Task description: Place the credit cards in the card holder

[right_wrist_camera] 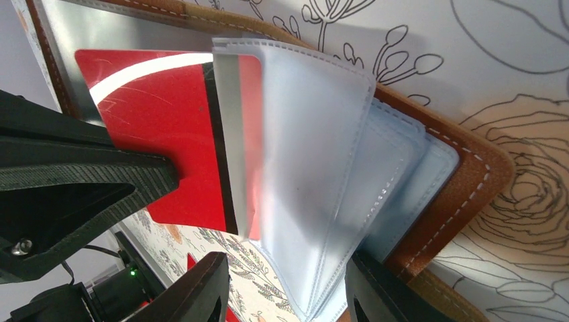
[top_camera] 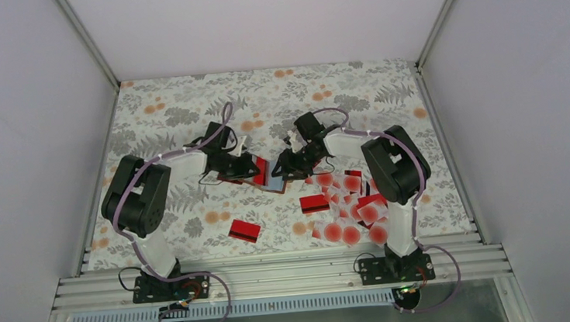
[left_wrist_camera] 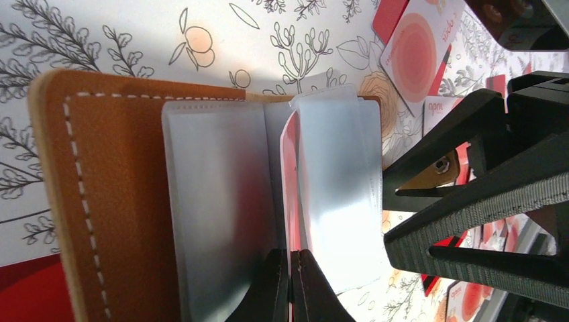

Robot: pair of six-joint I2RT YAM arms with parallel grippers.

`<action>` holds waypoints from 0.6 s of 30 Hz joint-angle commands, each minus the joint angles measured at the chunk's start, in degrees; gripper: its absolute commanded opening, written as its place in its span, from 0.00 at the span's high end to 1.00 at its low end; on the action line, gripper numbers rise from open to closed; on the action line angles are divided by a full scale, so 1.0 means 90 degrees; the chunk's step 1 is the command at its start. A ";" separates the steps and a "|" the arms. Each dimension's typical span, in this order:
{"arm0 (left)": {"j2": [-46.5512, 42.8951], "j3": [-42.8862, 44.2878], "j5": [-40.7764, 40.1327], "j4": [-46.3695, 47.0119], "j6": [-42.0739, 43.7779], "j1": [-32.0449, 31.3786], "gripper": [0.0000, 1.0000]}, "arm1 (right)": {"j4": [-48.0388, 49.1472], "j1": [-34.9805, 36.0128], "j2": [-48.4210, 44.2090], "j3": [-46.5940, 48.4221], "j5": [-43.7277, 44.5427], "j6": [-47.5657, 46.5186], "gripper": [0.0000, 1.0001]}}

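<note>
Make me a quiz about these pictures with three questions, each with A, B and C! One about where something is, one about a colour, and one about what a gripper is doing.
1. Where is the red card that the left gripper holds?
A. On top of the card pile
B. Partly inside a clear sleeve of the card holder
C. Lying flat on the table, alone

2. What colour is the card holder's outside?
A. Brown
B. Green
C. Black

3. What is the left gripper doing?
A. Standing wide open
B. Shut on the red card
C. Gripping a white card with a dot

Answers:
1 B, the card's far edge sits under the clear plastic in the right wrist view.
2 A, the stitched leather rim is brown.
3 B, its fingers pinch the card's edge with no gap.
</note>
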 commanded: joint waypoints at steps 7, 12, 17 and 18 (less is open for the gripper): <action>0.0259 -0.0685 0.0539 0.1234 -0.0610 0.0075 0.98 | -0.0422 0.0107 0.0591 -0.0443 0.0753 -0.0079 0.55; 0.0321 -0.0854 0.0818 0.1520 -0.0623 0.0090 0.98 | -0.0410 0.0107 0.0512 -0.0503 0.0788 -0.0067 0.55; 0.0441 -0.0854 0.0987 0.1452 -0.0474 0.0092 0.98 | -0.0445 0.0108 0.0440 -0.0420 0.0900 -0.0081 0.55; 0.0484 -0.0829 0.1026 0.1407 -0.0418 0.0085 0.98 | -0.0478 0.0101 0.0424 -0.0365 0.0933 -0.0106 0.55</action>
